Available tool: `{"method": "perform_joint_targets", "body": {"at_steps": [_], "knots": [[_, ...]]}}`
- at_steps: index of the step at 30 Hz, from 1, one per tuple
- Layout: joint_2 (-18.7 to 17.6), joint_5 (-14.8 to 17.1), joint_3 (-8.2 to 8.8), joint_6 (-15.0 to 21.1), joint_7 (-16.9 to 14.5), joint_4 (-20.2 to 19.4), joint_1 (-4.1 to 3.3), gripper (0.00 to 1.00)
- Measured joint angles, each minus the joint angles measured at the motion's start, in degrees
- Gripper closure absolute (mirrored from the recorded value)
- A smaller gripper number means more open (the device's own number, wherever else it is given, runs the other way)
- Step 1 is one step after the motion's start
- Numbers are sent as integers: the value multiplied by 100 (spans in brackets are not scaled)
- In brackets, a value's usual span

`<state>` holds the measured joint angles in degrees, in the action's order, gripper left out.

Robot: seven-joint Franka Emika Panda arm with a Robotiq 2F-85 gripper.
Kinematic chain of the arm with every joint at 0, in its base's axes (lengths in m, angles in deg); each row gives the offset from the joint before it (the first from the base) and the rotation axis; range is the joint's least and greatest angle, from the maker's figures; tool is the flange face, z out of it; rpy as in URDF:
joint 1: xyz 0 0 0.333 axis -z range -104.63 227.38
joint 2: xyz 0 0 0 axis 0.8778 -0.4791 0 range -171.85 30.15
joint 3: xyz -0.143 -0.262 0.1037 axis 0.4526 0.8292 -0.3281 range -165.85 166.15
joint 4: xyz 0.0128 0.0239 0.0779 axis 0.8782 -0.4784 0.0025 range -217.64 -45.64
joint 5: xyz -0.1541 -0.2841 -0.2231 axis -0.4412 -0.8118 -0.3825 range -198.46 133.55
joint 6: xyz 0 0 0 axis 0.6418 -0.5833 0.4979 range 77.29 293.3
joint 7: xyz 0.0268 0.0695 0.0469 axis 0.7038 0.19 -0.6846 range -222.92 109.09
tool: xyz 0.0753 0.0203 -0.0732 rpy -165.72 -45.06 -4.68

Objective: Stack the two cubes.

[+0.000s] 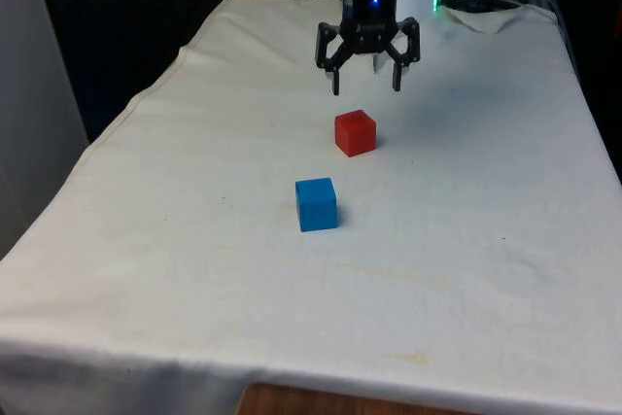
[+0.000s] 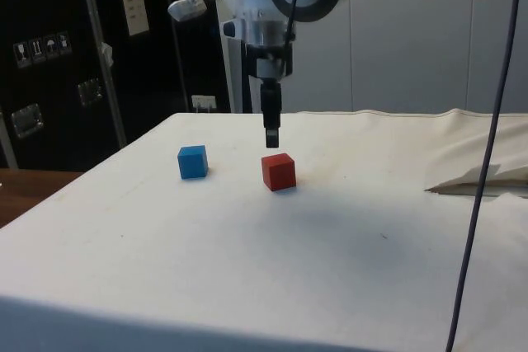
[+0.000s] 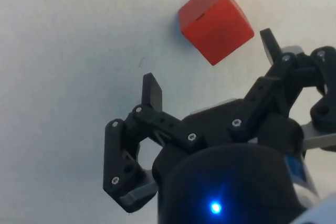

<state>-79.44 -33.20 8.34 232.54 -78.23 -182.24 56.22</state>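
My gripper [image 1: 366,80] hangs upright at the front view's upper middle, its 2 fingers spread and empty, above, perhaps slightly behind, the red cube [image 1: 356,132]; the blue cube [image 1: 317,204] lies lower left.

lab: cloth-draped table [image 1: 194,269], dark cabinets [image 2: 49,63]

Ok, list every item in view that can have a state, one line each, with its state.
gripper: fingers open, empty, in the air above the red cube.
red cube: flat on the cloth, ungrasped, not stacked.
blue cube: flat on the cloth, apart from the red cube, nothing on top.
white cloth: spread over the table, slightly creased.
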Motion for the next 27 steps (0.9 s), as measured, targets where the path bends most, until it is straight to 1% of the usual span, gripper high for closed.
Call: {"method": "perform_joint_targets", "body": {"at_steps": [9,10,16,17,22,26,27], "knots": [[-109,0,17,23,-344,11,6,0],[-109,0,17,23,-344,11,6,0],[-149,0,69,23,-659,17,17,0],[-149,0,69,23,-659,17,17,0],[-218,0,80,109,-922,17,34,0],[-269,0,86,143,-1083,17,40,0],[-269,0,86,143,-1083,17,40,0]]}}
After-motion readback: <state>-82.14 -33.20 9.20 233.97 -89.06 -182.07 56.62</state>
